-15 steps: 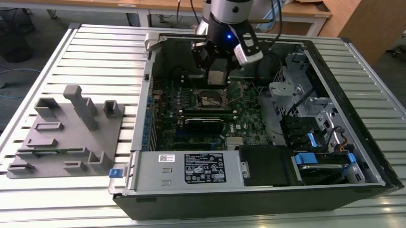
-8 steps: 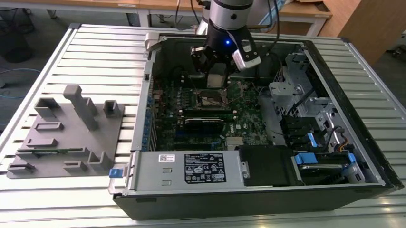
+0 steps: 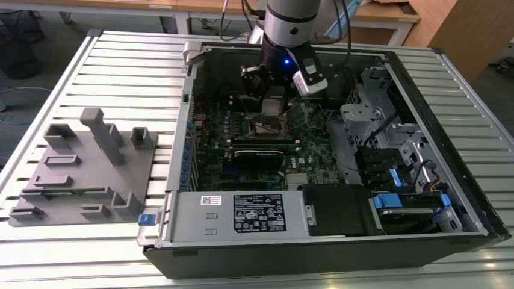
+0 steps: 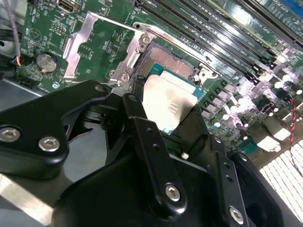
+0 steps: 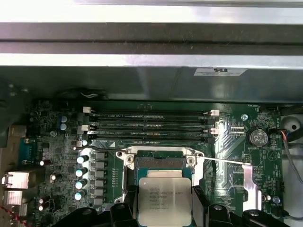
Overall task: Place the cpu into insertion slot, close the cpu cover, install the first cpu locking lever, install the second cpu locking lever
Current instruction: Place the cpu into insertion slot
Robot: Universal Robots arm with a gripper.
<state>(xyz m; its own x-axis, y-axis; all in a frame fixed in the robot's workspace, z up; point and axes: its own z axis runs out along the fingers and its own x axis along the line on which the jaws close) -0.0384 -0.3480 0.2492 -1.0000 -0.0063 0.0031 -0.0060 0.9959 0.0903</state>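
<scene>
A slatted metal bench (image 3: pixel 96 66) carries an open black computer case (image 3: pixel 321 256) lying on its side. On the exterior view's left of the case is a grey fixture block (image 3: pixel 80 180) with upright posts. Along the case's near edge sits a silver power supply box (image 3: pixel 201 220). It bears a black-and-white label (image 3: pixel 259 212) whose print is too small to read. The green circuit board (image 3: pixel 309 165) covers the case floor.

The arm (image 3: pixel 291 18) reaches down into the case, a blue light glowing on its wrist. Its black end effector (image 3: pixel 273 107) hangs over the middle of the board. In both wrist views the end effector (image 4: pixel 168 123) (image 5: pixel 164 213) is about half open on the cpu (image 4: pixel 168 101) (image 5: pixel 164 201), one finger (image 4: pixel 142 127) pressing on each side. The cpu's pale metal top carries several lines of etched text, too fine to make out.

The cpu sits over the near part of the insertion slot (image 4: pixel 168 59) (image 5: pixel 158 163), whose far strip of dark contacts shows. Whether chip and slot are touching cannot be told. The cpu cover (image 4: pixel 75 45) is swung open and lies flat beside the slot, green board showing through its window. A thin lever rod (image 4: pixel 175 45) runs along the slot's far edge.

Long black memory slots (image 5: pixel 149 126) lie just beyond the slot. A white sticker (image 5: pixel 220 71) on the case wall is unreadable. A coin cell (image 5: pixel 258 137) sits near the cover.
</scene>
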